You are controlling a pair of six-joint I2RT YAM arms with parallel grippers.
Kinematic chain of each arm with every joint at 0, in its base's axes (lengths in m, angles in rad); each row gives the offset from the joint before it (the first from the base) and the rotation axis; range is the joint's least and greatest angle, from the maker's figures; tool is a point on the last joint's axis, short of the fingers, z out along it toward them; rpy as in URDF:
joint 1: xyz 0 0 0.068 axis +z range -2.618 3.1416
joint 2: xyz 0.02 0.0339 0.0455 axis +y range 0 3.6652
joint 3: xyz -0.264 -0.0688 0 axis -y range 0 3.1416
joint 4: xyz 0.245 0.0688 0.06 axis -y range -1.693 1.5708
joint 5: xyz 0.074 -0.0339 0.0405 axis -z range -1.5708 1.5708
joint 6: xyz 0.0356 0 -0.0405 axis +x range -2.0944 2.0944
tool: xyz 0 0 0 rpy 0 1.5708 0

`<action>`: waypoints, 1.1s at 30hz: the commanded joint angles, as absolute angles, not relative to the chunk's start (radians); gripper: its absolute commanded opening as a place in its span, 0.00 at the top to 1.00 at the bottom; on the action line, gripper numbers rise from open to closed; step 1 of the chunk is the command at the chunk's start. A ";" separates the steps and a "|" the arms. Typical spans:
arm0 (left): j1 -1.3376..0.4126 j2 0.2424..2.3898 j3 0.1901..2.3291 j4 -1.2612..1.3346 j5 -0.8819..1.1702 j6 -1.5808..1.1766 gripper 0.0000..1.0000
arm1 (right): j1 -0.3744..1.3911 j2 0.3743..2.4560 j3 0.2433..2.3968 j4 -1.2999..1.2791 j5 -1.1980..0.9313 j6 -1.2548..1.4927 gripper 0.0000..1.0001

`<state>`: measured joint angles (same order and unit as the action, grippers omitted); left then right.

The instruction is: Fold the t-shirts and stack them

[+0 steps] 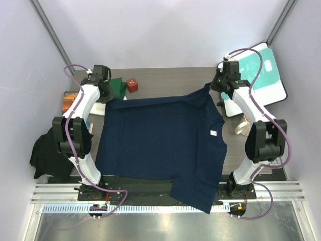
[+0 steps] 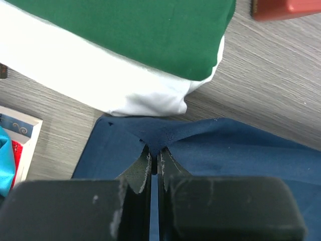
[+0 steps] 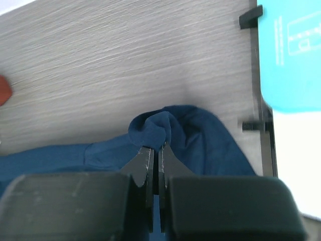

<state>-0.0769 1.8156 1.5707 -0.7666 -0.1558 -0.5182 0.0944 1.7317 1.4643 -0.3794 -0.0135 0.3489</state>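
Note:
The navy blue t-shirt (image 1: 160, 138) lies spread flat on the table, its white neck label (image 1: 213, 133) at the right and one sleeve hanging over the near edge. My left gripper (image 1: 107, 98) is shut on its far left corner, pinching a peak of navy cloth (image 2: 154, 143). My right gripper (image 1: 214, 88) is shut on a bunched fold at the far right corner (image 3: 168, 125). The folded dark green t-shirt (image 2: 150, 30) lies on the folded cream-white t-shirt (image 2: 100, 75) just beyond the left gripper; the green one also shows in the top view (image 1: 119, 86).
A small red-brown block (image 1: 132, 84) sits beside the folded shirts. The teal-and-white board (image 1: 263, 75) (image 3: 291, 50) lies at the far right, close to the right gripper. An orange book (image 1: 67, 100) and a dark cloth (image 1: 47, 150) lie at the left.

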 commanded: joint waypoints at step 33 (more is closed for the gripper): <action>-0.057 1.799 1.462 -0.910 -0.110 -0.477 1.00 | 0.094 1.238 0.925 -0.660 -0.179 0.491 0.99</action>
